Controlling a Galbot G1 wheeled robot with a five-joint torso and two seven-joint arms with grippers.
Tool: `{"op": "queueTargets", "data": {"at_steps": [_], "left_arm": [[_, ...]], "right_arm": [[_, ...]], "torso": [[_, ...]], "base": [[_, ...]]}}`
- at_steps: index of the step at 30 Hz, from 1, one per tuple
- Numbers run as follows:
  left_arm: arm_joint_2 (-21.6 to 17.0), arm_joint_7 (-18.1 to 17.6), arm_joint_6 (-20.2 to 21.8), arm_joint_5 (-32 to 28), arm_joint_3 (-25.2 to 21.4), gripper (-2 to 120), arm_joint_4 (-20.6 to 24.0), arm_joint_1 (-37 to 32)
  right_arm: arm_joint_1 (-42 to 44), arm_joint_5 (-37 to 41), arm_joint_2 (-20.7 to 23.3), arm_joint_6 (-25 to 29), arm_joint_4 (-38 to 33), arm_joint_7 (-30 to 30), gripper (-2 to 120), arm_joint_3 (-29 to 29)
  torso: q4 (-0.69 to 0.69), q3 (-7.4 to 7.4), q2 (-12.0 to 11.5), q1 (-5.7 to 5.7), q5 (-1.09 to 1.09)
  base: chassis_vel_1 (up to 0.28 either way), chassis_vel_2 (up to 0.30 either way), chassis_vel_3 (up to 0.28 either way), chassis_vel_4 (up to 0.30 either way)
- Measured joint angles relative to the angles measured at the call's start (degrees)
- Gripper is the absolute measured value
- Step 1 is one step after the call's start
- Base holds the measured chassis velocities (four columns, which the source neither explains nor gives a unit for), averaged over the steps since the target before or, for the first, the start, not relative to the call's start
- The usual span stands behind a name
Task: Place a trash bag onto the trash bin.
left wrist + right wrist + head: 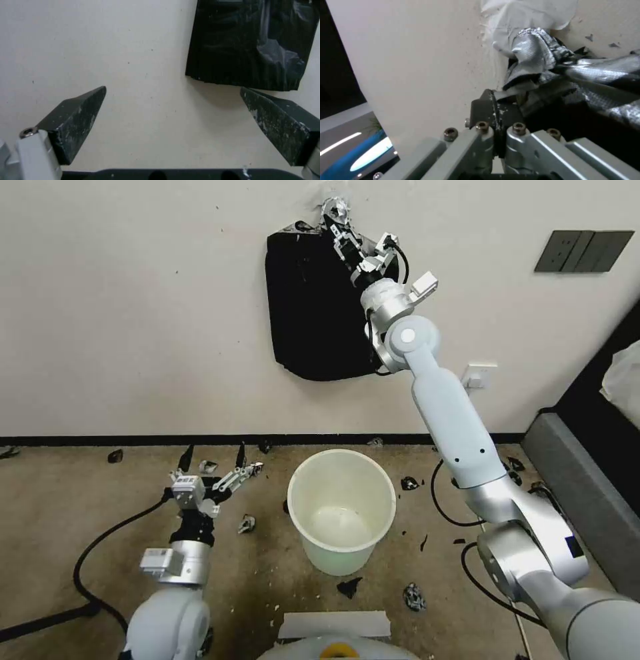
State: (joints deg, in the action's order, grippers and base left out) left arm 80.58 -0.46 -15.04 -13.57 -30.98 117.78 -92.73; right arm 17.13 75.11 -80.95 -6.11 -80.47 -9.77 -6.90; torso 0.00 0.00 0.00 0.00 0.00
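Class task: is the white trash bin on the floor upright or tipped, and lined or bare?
Upright and bare: the trash bin stands rim-up, white interior showing, no bag inside.

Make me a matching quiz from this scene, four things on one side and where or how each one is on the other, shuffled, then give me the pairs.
Things:
1. trash bin
2. slab of black bags
3. left gripper
4. right gripper

States:
A. shut, up at the taped top of the bags
B. hanging flat on the wall
C. open, pointing at the wall
D. upright on the floor, nothing over its rim

Pairs: 1-D, 2-B, 3-C, 4-A
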Motion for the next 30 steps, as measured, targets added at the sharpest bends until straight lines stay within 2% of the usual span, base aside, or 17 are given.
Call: {"op": "queueTargets", "data": {"at_steps": [4,13,23,30], "left_arm": [[0.1,0.0,0.0,0.0,0.0,100,0.1,-0.3],[0.3,0.0,-0.1,0.0,0.0,100,0.5,-0.6],[1.2,0.0,-0.3,0.1,1.0,100,0.3,-0.3],[1.9,0.1,-0.4,0.6,1.6,100,0.4,-0.4]], "right_arm": [[2.3,-1.0,1.5,2.3,-2.9,-1.7,0,2.0],[12.8,-2.0,6.4,5.2,-14.5,-2.2,0,6.3],[22.7,-3.8,13.0,6.0,-24.8,-2.3,0,7.3],[29.2,-5.3,15.3,6.1,-29.6,-3.4,0,7.2]], "torso": [[0.00,0.00,0.0,0.00,0.00],[0.00,0.00,0.0,0.00,0.01],[0.00,0.00,0.0,0.00,0.01],[-0.01,0.00,0.0,0.00,0.00]], "base": [[0.000,0.000,0.000,0.000],[0.000,0.000,0.000,0.000],[0.000,0.000,0.000,0.000],[0.000,0.000,0.000,0.000]]}}
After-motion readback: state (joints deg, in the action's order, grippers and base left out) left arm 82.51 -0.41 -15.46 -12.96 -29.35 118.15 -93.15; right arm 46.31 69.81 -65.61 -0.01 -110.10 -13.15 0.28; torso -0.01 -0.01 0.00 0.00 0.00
